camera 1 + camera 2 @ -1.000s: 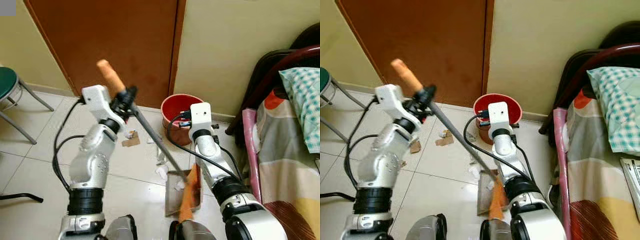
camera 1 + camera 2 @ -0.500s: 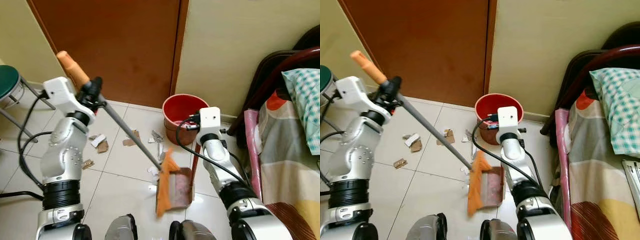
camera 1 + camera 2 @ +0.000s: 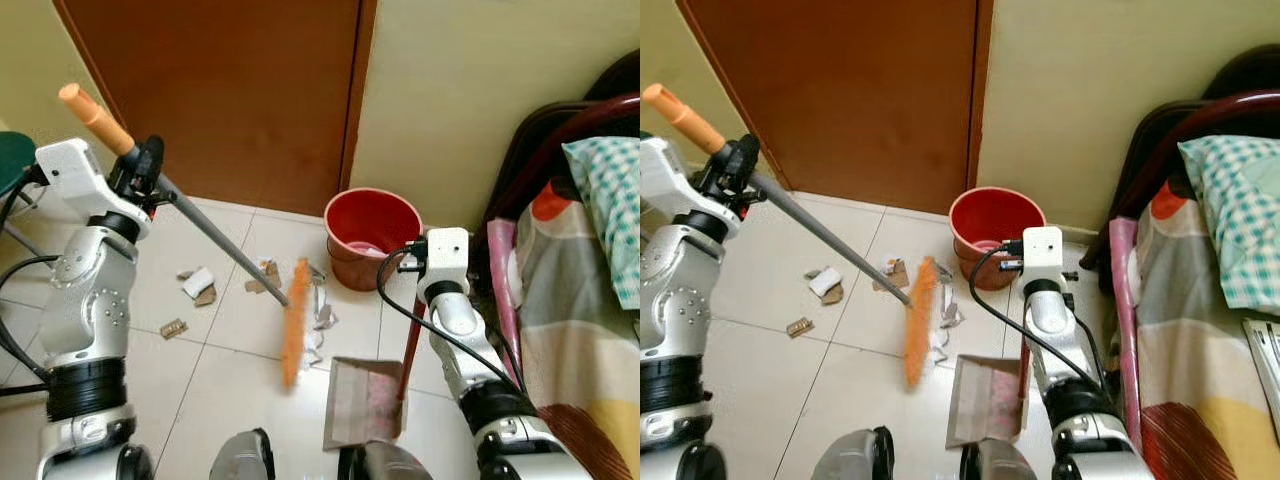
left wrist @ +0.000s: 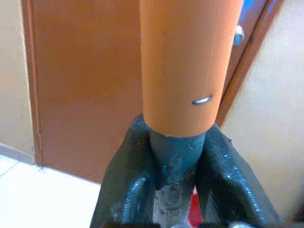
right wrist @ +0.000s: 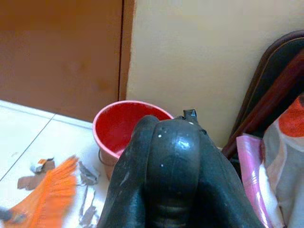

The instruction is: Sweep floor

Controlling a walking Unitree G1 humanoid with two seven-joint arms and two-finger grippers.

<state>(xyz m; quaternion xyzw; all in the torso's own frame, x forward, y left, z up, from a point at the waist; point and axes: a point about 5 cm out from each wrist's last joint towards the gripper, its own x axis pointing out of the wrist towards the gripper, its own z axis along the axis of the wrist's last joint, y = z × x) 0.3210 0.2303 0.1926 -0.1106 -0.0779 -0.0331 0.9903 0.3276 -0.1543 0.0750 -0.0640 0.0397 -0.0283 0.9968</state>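
Nearest my camera I see the dustpan (image 3: 362, 402) lying on the tiled floor (image 3: 230, 380) just ahead of the robot's feet, its red upright handle (image 3: 411, 340) rising to the right gripper (image 5: 171, 156), whose black fingers are clenched around it. To the pan's left the broom head (image 3: 293, 320), orange bristles, hangs over the floor among paper and cardboard scraps (image 3: 318, 318). The broom shaft (image 3: 220, 250) runs up and left from the head to the left gripper (image 4: 173, 156), whose fingers are clenched on the grey shaft just below the orange grip (image 3: 90, 115). More scraps (image 3: 200, 285) lie on the floor further left, well apart from the pan. Beyond the broom head stands a red bucket (image 3: 372, 235), close to the wall (image 3: 450, 100) and beside the brown door (image 3: 220, 90). On the right a bed (image 3: 585, 300) with a patterned cover and a dark frame borders the right arm. A green stool (image 3: 12, 165) sits at the far left edge.
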